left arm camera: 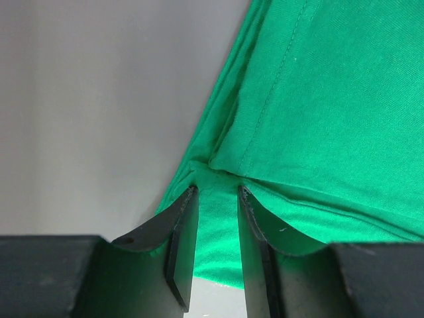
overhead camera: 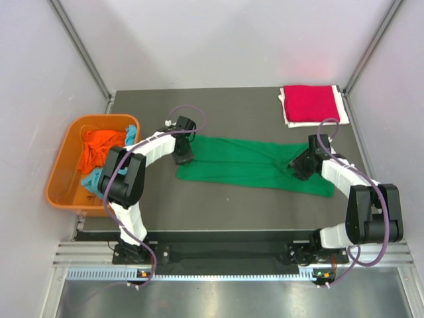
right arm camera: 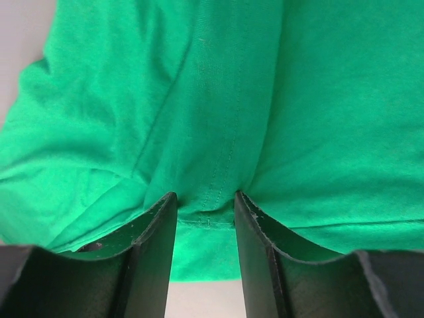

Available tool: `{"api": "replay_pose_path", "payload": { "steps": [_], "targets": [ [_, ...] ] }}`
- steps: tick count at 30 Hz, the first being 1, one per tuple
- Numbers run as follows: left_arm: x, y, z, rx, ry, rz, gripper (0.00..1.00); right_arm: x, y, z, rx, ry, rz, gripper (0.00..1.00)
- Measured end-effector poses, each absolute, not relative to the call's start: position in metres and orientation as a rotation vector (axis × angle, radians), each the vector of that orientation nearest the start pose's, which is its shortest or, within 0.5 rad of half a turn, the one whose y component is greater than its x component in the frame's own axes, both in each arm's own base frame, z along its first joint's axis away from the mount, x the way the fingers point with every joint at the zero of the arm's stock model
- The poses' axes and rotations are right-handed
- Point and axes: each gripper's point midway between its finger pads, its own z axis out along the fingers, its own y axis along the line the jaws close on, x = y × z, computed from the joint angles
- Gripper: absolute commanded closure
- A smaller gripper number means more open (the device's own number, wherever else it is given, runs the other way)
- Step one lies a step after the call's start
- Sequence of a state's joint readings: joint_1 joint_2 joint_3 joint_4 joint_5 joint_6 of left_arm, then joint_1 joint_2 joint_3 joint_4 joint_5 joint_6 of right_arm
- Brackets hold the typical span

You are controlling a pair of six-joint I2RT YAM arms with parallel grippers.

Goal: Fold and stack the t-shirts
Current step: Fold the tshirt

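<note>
A bright green t-shirt point(overhead camera: 252, 165) lies stretched out as a long band across the middle of the table. My left gripper point(overhead camera: 183, 158) stands on its left end. In the left wrist view that gripper point(left arm camera: 217, 189) is open, fingertips down on the green cloth point(left arm camera: 318, 99), which lies flat between them. My right gripper point(overhead camera: 298, 169) is on the shirt's right part. It point(right arm camera: 205, 197) is open too, its tips astride a stitched hem of the cloth point(right arm camera: 218, 99). A folded crimson red t-shirt point(overhead camera: 308, 103) lies at the back right.
An orange plastic tub point(overhead camera: 63, 169) stands on the table at its left edge. It holds a crumpled orange t-shirt point(overhead camera: 99, 146) and a light blue t-shirt point(overhead camera: 131, 132). A white cloth point(overhead camera: 341, 99) shows beneath the red t-shirt. Grey walls enclose the table.
</note>
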State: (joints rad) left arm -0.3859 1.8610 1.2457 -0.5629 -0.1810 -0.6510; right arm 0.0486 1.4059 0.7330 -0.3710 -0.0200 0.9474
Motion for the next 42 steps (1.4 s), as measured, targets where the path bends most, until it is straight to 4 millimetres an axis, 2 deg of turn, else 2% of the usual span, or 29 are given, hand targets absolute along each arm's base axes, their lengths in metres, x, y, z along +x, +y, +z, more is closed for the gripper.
{"api": "replay_pose_path", "payload": {
  "steps": [7,12,16,21,28,33,38,42],
  "targets": [
    [0.369,-0.143,0.029,-0.408,2.681,-0.053,0.65,0.323,0.059,0.047,1.103,2.357,0.409,0.60],
    [0.369,-0.143,0.029,-0.410,2.681,-0.055,0.64,0.354,0.073,0.049,0.999,2.351,0.480,0.60],
    [0.366,-0.142,0.029,-0.414,2.681,-0.055,0.64,0.377,0.084,0.069,0.841,2.332,0.522,0.60],
    [0.365,-0.141,0.029,-0.414,2.678,-0.053,0.64,0.379,0.089,0.087,0.686,2.316,0.533,0.61],
    [0.367,-0.135,0.031,-0.420,2.659,-0.017,0.64,0.366,0.085,0.082,0.640,2.378,0.482,0.62],
    [0.371,-0.131,0.047,-0.417,2.623,0.011,0.64,0.370,0.086,0.088,0.630,2.374,0.489,0.62],
    [0.381,-0.139,0.067,-0.408,2.572,-0.028,0.64,0.382,0.102,0.088,0.581,2.368,0.570,0.62],
    [0.380,-0.142,0.068,-0.398,2.573,-0.034,0.64,0.402,0.127,0.088,0.500,2.379,0.641,0.62]
  ]
}}
